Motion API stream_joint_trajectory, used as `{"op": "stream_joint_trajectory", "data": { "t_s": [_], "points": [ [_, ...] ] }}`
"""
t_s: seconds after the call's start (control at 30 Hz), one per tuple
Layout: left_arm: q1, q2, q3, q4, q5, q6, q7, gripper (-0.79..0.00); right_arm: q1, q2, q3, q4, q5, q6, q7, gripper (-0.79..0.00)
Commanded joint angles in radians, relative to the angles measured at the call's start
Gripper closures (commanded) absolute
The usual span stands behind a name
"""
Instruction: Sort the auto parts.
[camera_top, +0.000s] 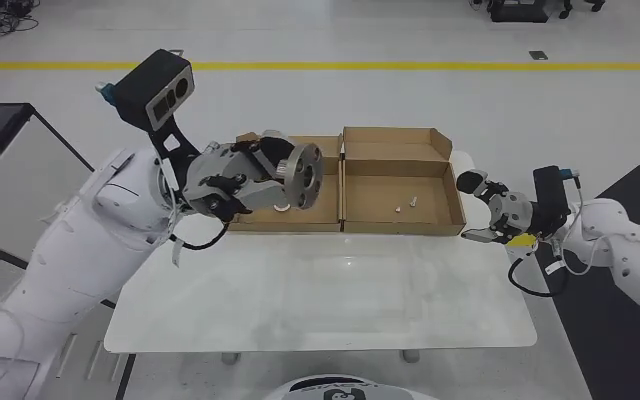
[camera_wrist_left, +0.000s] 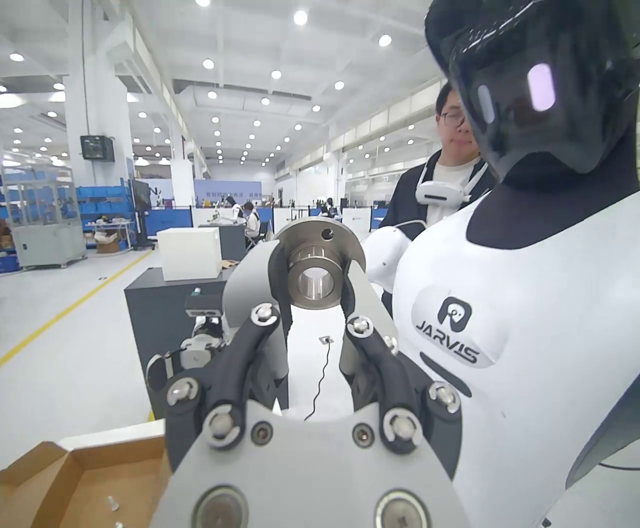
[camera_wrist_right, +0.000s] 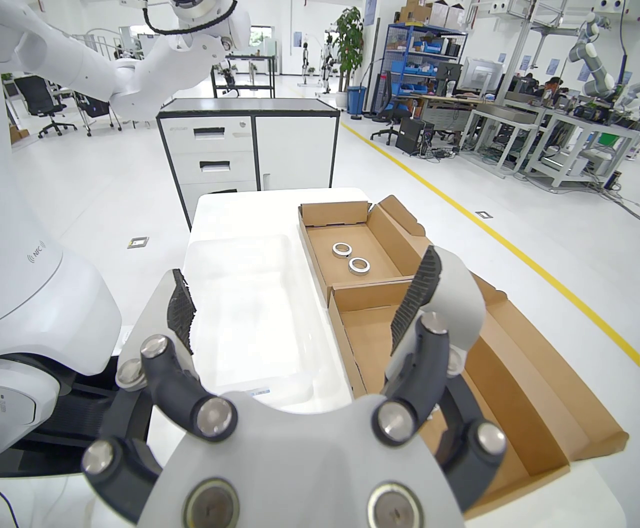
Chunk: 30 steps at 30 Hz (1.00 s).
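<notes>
Your left gripper (camera_wrist_left: 312, 282) clamps the flanged hub (camera_wrist_left: 320, 237) over the left box (camera_top: 325, 207), its axis roughly level; your right gripper (camera_wrist_right: 305, 290) gapes empty.

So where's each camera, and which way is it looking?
Top view: above the arms, looking down at the table and boxes; left gripper and right gripper show.
Left wrist view: on that arm, looking across to the right arm's side, past the robot's chest; its gripper grips a metal part.
Right wrist view: on that arm, looking along the table; its gripper is open.
Top and right wrist views share the boxes.
</notes>
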Motion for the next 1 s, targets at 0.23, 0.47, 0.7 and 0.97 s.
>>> {"op": "stream_joint_trajectory", "data": {
  "t_s": [0.23, 0.47, 0.7, 0.97],
  "points": [
    [0.064, -0.061, -0.071, -0.074, -0.068, 0.0, 0.051, 0.0, 0.0, 0.0, 0.0, 0.0, 0.0, 0.0, -0.001, -0.785],
    [0.127, -0.112, -0.141, -0.076, -0.099, 0.0, 0.0, 0.0, 0.0, 0.0, 0.0, 0.0, 0.0, 0.0, -0.001, -0.785],
    [0.163, -0.139, -0.177, -0.025, -0.077, 0.0, -0.19, 0.0, 0.0, 0.0, 0.0, 0.0, 0.0, 0.0, -0.001, -0.785],
    [0.184, -0.16, -0.205, -0.03, -0.168, 0.0, -0.29, 0.0, 0.0, 0.0, 0.0, 0.0, 0.0, 0.0, -0.001, -0.785]
  ]
}}
